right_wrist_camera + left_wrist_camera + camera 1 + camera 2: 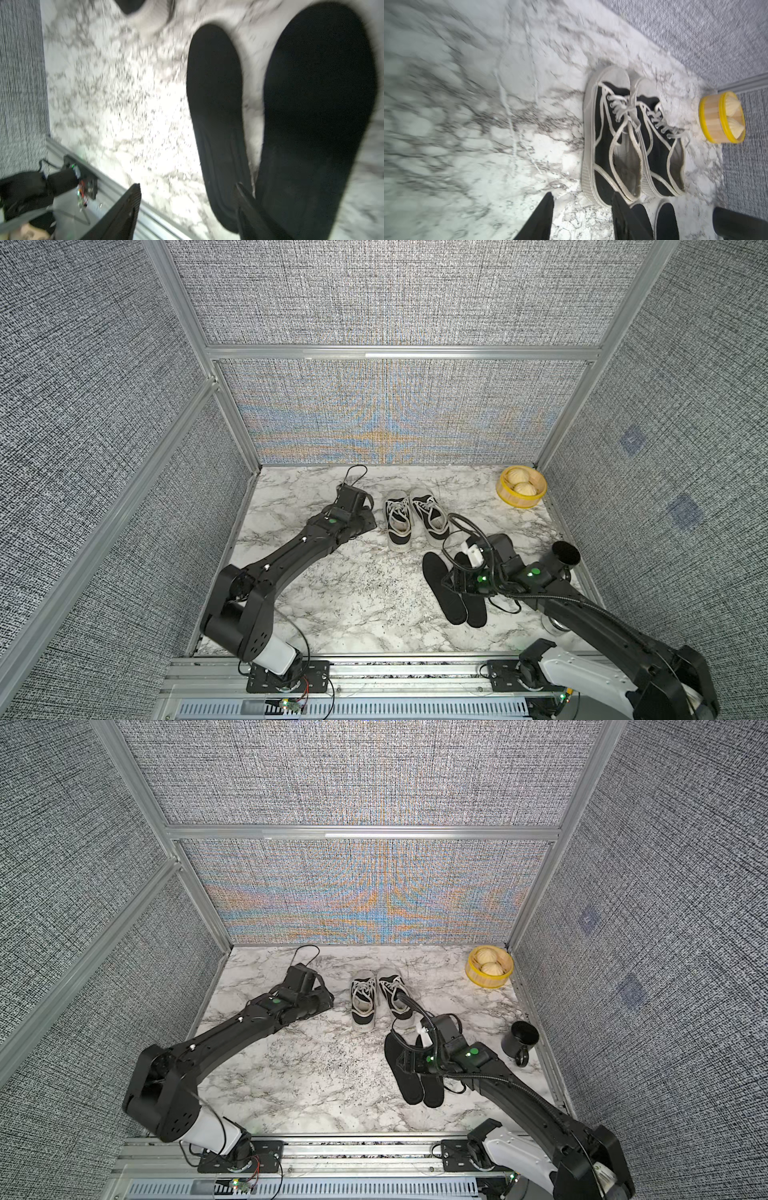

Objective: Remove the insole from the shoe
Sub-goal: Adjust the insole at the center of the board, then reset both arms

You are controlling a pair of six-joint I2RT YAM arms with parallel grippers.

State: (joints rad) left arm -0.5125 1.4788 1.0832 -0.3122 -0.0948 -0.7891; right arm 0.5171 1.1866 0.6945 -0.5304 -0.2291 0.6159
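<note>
Two black sneakers with white laces stand side by side at the table's back centre, shoe (398,526) and shoe (430,516); in the left wrist view their openings show pale lining, near shoe (604,145). Two black insoles lie flat and partly overlapping at the right front, insole (442,591) and insole (473,605). My left gripper (582,194) is open and empty, well above the marble just left of the near shoe's heel. My right gripper (188,186) is open above the insoles (216,93); one finger hangs over the end of the narrower one.
A yellow-rimmed basket (521,487) with two buns sits in the back right corner. A black mug (565,556) stands by the right wall, behind my right arm. Grey fabric walls enclose three sides; an aluminium rail (374,668) runs along the front.
</note>
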